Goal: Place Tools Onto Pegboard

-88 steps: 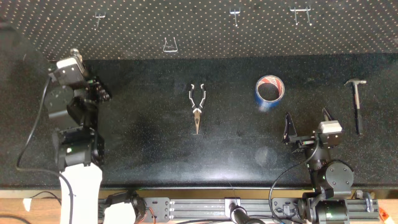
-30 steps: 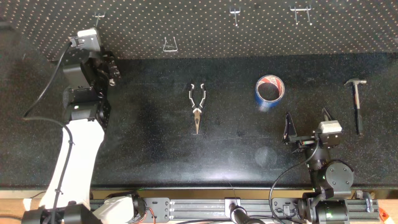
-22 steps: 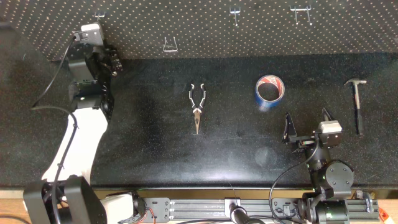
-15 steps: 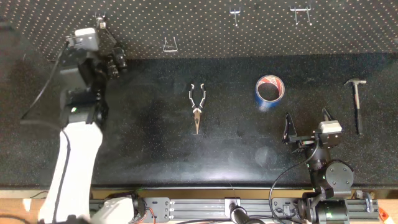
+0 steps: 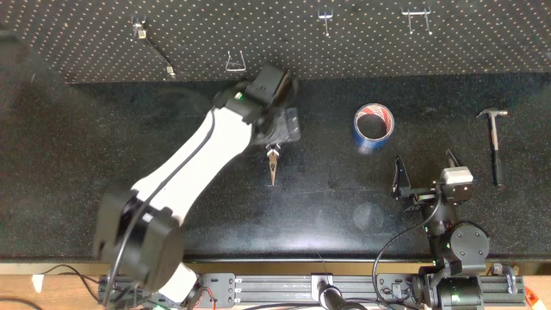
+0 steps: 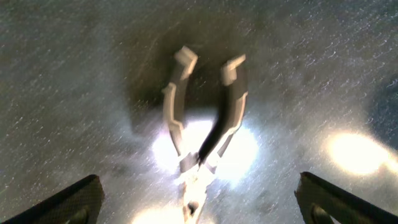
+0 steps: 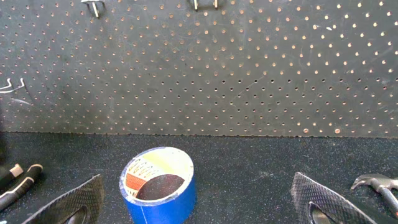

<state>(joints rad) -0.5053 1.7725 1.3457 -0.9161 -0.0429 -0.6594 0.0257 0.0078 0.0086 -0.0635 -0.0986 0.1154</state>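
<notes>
- On the pegboard (image 5: pixel 258 34) along the desk's far edge, a wire loop hook (image 5: pixel 234 62) sits just left of the middle. It looks like the nearest place to hang the tool now under the arm.
- The left gripper (image 6: pixel 202 200) hangs over the pliers (image 5: pixel 273 169), which lie flat at the middle of the desk (image 5: pixel 344 211), a little toward its far edge. Its fingers are spread wide, one on each side of the tool, and hold nothing.
- The pliers' two pale handles splay toward the pegboard, and the nose points at the near edge. The step in hand appears to be the pick-up.
- To do it well, descend straight with the tool centred, then close across both handles just on the handle side of the pivot, squeezing them together. A grip on one handle alone would likely let the nose swing.
- Leave the handle ends free, since they probably have to slip over the hook.
- The blue tape roll (image 5: pixel 374 126) stands well apart to the right, so it does not crowd the grasp.
- The right gripper (image 5: pixel 425 170) sits toward the near right corner, spread open and empty.
- The hammer (image 5: pixel 493 146) lies by the right edge.
</notes>
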